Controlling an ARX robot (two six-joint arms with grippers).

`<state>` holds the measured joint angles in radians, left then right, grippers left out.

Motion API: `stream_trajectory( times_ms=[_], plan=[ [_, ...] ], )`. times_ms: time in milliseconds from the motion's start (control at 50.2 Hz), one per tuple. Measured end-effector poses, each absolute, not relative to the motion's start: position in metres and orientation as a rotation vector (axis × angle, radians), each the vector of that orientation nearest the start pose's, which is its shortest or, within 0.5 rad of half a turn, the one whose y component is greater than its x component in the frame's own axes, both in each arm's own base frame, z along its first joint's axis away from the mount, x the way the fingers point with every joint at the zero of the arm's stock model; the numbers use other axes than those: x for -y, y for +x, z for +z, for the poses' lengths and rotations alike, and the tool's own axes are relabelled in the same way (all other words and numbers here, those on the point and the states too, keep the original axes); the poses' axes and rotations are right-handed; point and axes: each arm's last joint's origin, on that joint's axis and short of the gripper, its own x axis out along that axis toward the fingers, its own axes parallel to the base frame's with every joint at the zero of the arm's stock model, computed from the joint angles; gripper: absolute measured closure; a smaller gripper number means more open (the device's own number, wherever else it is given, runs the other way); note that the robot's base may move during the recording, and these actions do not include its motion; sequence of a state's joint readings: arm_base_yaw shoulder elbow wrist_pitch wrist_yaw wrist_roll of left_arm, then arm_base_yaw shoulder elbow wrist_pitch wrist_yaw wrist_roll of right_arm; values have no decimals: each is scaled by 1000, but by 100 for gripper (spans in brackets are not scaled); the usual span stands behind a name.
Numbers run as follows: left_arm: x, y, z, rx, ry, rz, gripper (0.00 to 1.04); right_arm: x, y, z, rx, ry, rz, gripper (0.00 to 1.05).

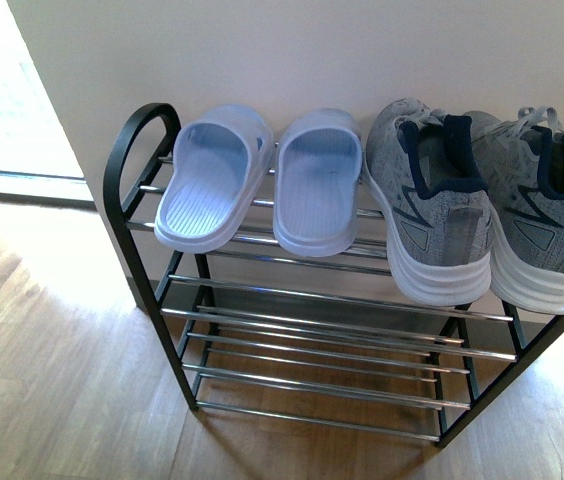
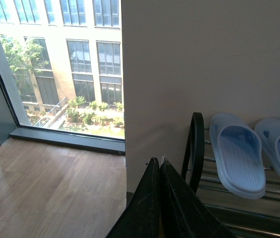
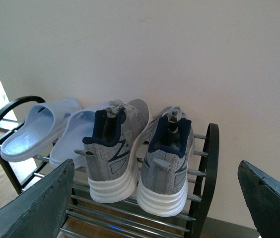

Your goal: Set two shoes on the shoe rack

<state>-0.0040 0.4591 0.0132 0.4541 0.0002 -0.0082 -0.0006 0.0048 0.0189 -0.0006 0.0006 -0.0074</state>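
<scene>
This looks like a room in a home or flat, near the door. A shoe rack (image 1: 312,330) stands on a wood floor (image 1: 52,370) against a plain pale wall (image 1: 292,50). It holds 2 blue slippers (image 1: 262,180) and 2 gray sneakers (image 1: 492,200). A big window (image 2: 55,64) reaches down to the floor. Outside stand a tall building (image 2: 80,29) and green bushes (image 2: 90,116).

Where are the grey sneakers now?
In the front view, the grey sneakers stand on the shoe rack's top tier, right side, beside the blue slippers.

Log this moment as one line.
sneakers: both on shoe rack top tier | left gripper: shut, empty | right gripper: open, empty
</scene>
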Motion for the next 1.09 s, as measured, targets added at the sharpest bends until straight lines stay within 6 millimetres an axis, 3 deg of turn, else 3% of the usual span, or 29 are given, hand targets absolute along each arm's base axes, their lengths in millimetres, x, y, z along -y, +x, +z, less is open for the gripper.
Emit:
stream_trajectory(
  times_ms=[1095],
  plan=[
    [0,98,167,-4,-8,-3,103,0,97,170,14,-7,-1,9]
  ],
)
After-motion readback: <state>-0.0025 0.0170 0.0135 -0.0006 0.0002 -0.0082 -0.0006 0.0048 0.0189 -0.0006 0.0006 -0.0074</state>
